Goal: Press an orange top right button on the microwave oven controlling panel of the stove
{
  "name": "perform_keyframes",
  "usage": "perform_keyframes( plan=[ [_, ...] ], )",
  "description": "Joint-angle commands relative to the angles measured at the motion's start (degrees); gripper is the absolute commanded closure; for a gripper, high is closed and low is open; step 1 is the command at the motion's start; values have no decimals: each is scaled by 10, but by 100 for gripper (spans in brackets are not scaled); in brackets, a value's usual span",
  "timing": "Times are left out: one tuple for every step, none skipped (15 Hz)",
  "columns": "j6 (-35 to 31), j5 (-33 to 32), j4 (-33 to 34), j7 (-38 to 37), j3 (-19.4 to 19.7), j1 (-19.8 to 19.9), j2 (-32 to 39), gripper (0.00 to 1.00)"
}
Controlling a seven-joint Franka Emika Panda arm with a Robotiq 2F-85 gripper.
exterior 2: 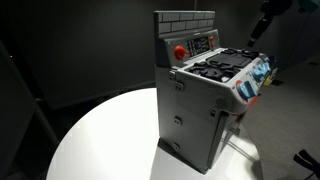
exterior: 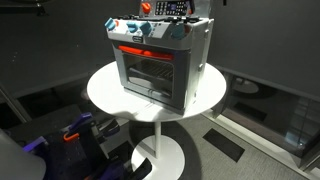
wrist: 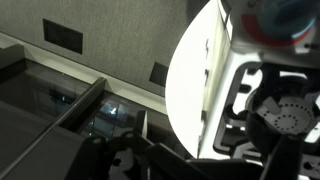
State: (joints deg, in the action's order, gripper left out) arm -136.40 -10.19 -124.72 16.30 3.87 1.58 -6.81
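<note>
In an exterior view the round white table (exterior: 105,90) is sitting nearest. The toy stove (exterior: 160,60) is standing upright on it, with its glass oven door (exterior: 148,72) and red-orange bar (exterior: 140,50) facing the camera. Behind the burners (exterior 2: 220,68) the brick-patterned back panel (exterior 2: 190,35) is rising, carrying a red knob (exterior 2: 180,52) and a small control panel (exterior 2: 204,43). The orange button itself is showing too small to pick out. The gripper (exterior 2: 258,32) is hanging in the air above the stove's knob-lined front edge, well apart from the back panel and touching nothing. Whether its jaws are standing apart or together I cannot tell, since the wrist view is showing them only as dark shapes.

The stove is looking like light, hollow, rigid plastic on a smooth tabletop, so a hard or slanted shove is likely sliding or tipping it. No grasp is being called for. Contact belongs on the button's face alone, with one fingertip pushing gently and squarely into the panel.
</note>
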Motion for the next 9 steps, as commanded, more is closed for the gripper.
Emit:
perform_keyframes(
  plan=[
    [-28, 20, 51, -5, -13, -10, 44, 0],
    [-35, 24, 61, -4, -18, -13, 53, 0],
    [-40, 27, 71, -4, -22, -16, 63, 0],
    [-46, 29, 80, -5, -27, -18, 72, 0],
    [-51, 29, 89, -5, -31, -20, 80, 0],
    [-55, 27, 99, -7, -35, -22, 90, 0],
    [-58, 27, 108, -7, -38, -23, 98, 0],
    [-61, 25, 117, -8, -41, -24, 106, 0],
    [-64, 24, 125, -7, -43, -25, 114, 0]
  ],
)
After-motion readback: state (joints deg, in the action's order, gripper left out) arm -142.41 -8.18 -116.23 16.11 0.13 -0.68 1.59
